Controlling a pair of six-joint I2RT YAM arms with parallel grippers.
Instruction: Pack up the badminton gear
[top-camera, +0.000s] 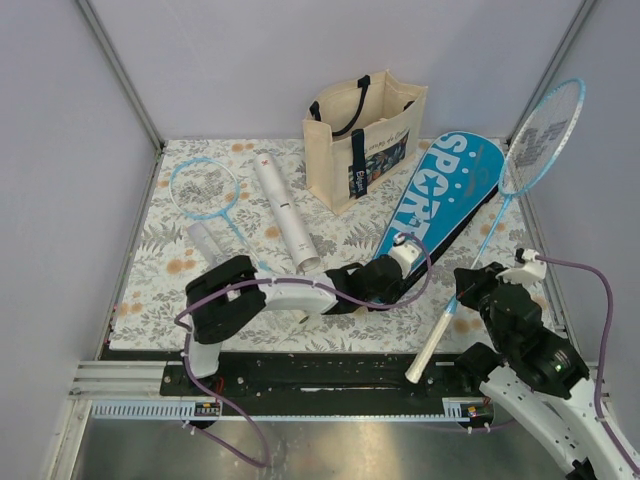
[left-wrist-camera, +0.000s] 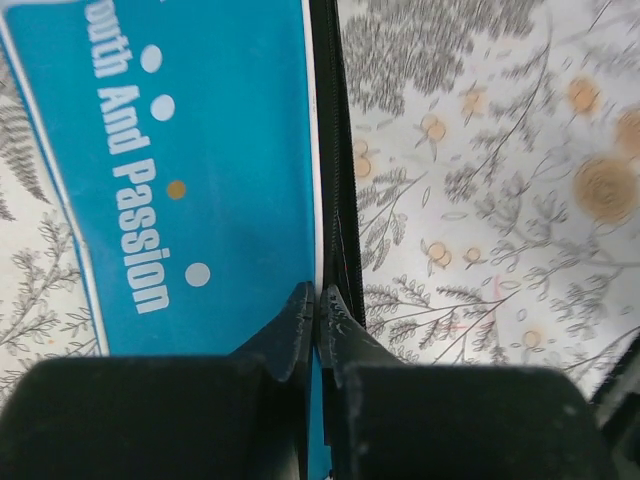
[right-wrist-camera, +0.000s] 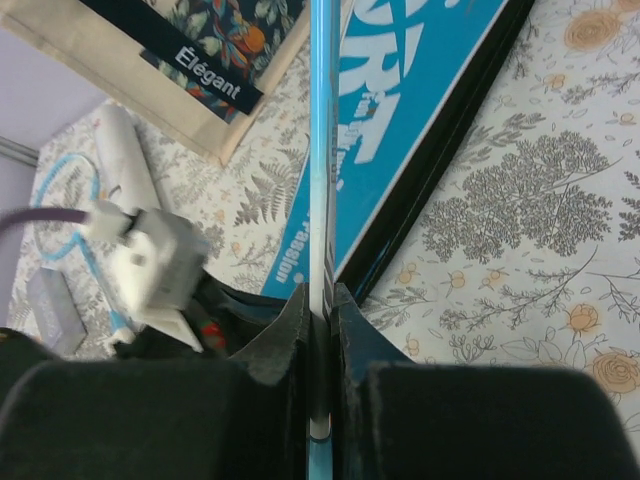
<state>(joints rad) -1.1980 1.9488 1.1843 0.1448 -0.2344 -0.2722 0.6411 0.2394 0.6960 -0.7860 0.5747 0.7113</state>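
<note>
The blue racket-shaped case lettered "SPORT" lies slanted on the floral mat. My left gripper is shut on the edge of its narrow near end; in the left wrist view the jaws pinch the blue cover beside its black zipper edge. My right gripper is shut on the shaft of one light-blue racket, head raised at the far right, white handle pointing near. The second racket and the long white tube lie at the left.
The cream tote bag with navy straps stands at the back, touching the case's wide end. A short white cylinder lies near the second racket's shaft. Grey walls close in the left, back and right. The mat's near edge meets a black rail.
</note>
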